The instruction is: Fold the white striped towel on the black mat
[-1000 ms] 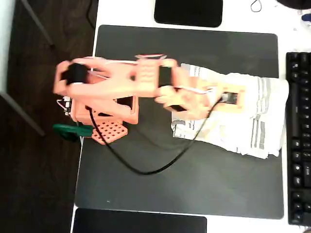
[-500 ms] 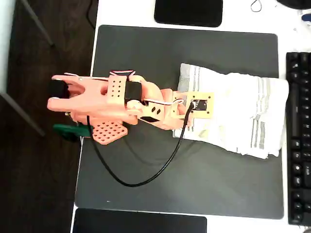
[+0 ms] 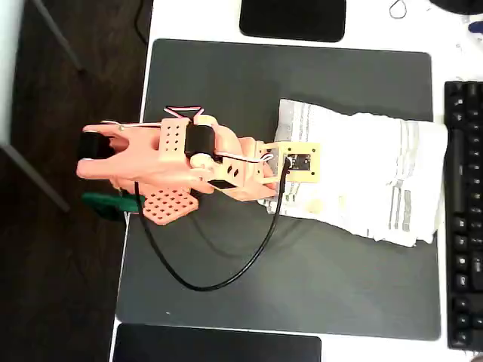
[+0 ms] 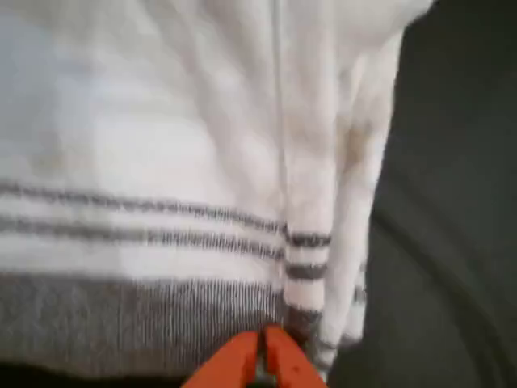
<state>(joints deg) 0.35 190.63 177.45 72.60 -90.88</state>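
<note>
Fingertips [image 4: 262, 356] press together at the towel's [image 4: 161, 162] striped hem, seemingly pinching it, though the contact itself is hard to make out. Overhead, the towel [image 3: 362, 181] lies bunched at the mat's [image 3: 226, 83] 3 o'clock side, its right edge near the keyboard [image 3: 462, 211]. Bare mat spreads at 12 and 6 o'clock.

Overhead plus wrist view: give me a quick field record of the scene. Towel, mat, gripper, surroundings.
towel: white striped towel lying rumpled, partly folded, on the right half of the mat
mat: black mat, on a white table
gripper: gripper with fingertips together at the towel's striped left edge; grip on cloth not clear
arm: orange arm reaching in from the left
nearby: black keyboard at the right edge
</note>
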